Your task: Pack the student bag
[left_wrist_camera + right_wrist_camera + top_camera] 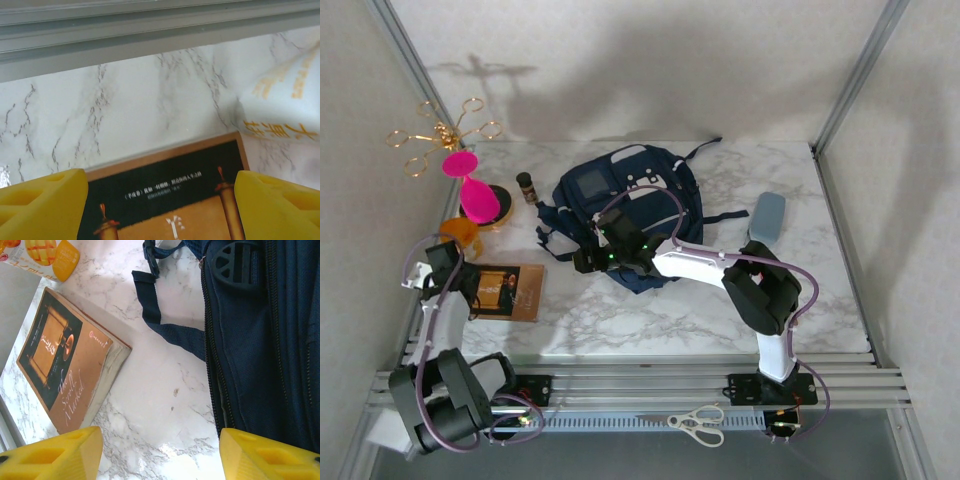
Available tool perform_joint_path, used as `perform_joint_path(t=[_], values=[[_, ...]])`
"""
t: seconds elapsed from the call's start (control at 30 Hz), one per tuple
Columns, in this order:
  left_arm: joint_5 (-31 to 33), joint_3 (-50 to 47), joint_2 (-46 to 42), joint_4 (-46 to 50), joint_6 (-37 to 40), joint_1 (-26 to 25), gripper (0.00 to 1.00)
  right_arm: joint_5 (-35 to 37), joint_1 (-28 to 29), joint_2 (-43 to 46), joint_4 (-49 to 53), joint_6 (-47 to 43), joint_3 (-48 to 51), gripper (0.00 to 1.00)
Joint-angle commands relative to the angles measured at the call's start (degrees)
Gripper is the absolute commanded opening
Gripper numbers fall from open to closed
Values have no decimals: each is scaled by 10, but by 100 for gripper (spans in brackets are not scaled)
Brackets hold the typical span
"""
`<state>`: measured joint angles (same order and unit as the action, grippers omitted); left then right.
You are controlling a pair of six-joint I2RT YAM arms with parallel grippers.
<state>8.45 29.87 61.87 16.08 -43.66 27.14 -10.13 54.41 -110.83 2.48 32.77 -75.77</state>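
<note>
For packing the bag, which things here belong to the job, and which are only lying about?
Likely for the job: bag, book, blue case.
Likely just lying about: scissors, gold rack, pink object, small bottle, orange packet.

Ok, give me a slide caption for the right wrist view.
Open yellow jaws hang over the marble table, brown book at left, navy student bag at right.

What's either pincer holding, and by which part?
Nothing: the left pincer is open over the book, the right pincer open beside the student bag.
</note>
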Motion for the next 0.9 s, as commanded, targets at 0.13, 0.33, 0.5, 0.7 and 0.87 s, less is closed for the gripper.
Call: perform_joint_path(t=[0.13, 0.33, 0.5, 0.7, 0.87], values=[[-11, 21, 89, -76, 26, 23, 73, 14, 1, -3, 11, -3, -10, 64], [-67, 34, 140, -92, 52, 18, 68, 24, 0, -4, 8, 1, 2, 65], [-112, 11, 156, -102, 76, 0, 61, 26, -2, -8, 14, -1, -2, 68], [-139, -25, 138, -104, 80, -54, 58, 14, -9, -20, 23, -9, -21, 72], [-133, -40, 121, -102, 74, -121, 56, -2, -10, -36, 21, -7, -38, 76]])
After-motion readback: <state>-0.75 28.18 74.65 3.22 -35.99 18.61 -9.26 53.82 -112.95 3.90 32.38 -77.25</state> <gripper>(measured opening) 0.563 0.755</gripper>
